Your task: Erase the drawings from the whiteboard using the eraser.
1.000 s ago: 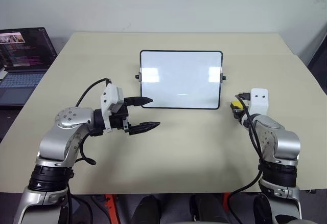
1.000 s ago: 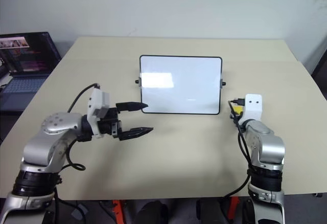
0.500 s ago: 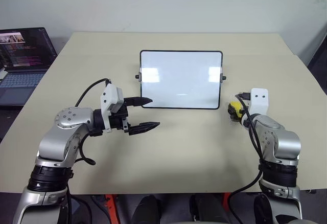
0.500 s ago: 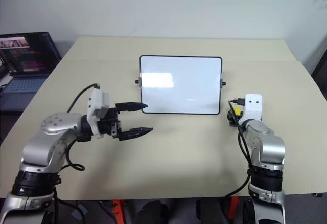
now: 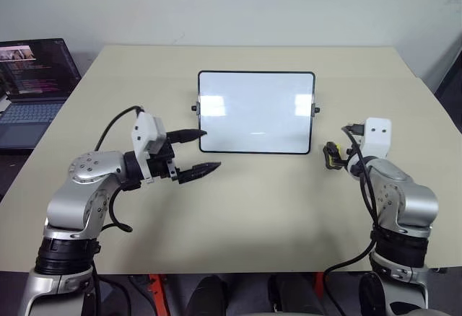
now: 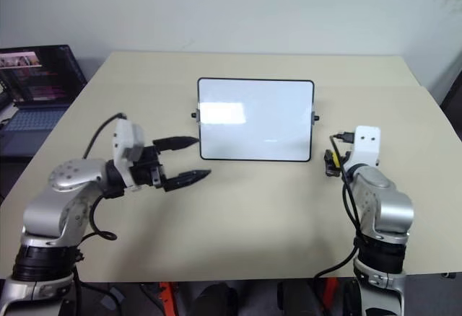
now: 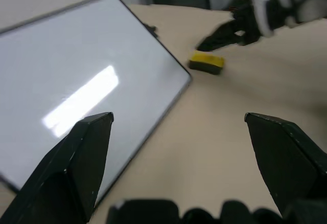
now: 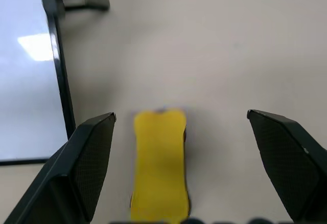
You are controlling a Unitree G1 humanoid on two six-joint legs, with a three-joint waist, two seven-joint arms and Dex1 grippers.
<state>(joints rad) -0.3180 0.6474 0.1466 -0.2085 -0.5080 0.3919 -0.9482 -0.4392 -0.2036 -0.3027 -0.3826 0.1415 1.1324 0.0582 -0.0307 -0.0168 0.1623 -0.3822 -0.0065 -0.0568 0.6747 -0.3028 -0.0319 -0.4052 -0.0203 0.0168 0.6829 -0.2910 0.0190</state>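
With both grippers' fingers spread wide and empty, the eraser (image 8: 159, 165) lies on the surface just beside the whiteboard (image 5: 256, 112), so a careless regrasp could shove it away.

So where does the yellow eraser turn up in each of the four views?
Left eye view: eraser on the table, just right of the whiteboard, partly behind the right gripper.
Right eye view: same spot, beside the board's lower right corner.
Left wrist view: small yellow block past the board's corner.
Right wrist view: lying lengthwise between the open fingers.
Shared landmark: the whiteboard's black frame.
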